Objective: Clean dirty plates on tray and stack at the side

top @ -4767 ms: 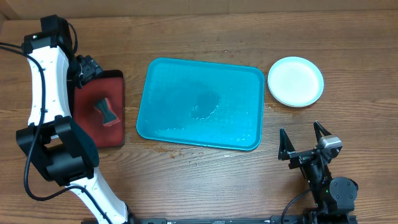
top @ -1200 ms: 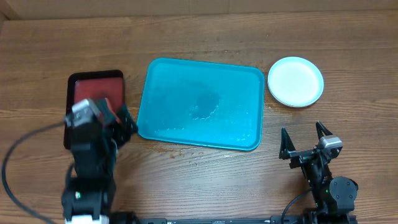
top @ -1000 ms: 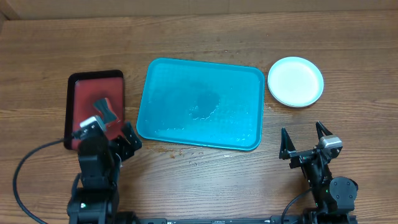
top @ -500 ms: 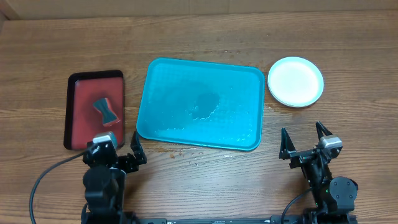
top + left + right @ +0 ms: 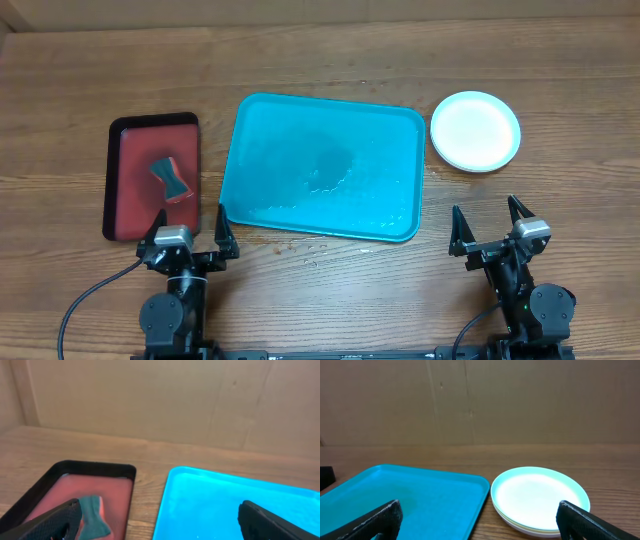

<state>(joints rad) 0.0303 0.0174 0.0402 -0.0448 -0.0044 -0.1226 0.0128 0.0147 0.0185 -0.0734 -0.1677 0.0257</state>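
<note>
The plates (image 5: 475, 131) sit stacked on the table (image 5: 560, 60) toward its far right corner, just beside the tray (image 5: 270, 130), which holds no plates. The job looks done or nearly so, and the risks are small ones.

The left gripper (image 5: 190, 215) and right gripper (image 5: 484, 208) rest at the table's near edge, jaws spread wide and holding nothing. The right gripper points at the stack, so a careless reach forward could hit the rim and push the plates along the table or against the tray.

From the right wrist, the stack (image 5: 540, 495) looks neat, but wet plastic plates would probably slide on each other if bumped.

A puddle (image 5: 328, 172) lies on the tray, and drops (image 5: 315, 248) mark the table by its near edge. Lifting or tilting the tray would spill more.

The scrubber (image 5: 170, 178) lies in the red tray (image 5: 112, 180) at the table's left, near the left gripper, which would move away from it when rising.
</note>
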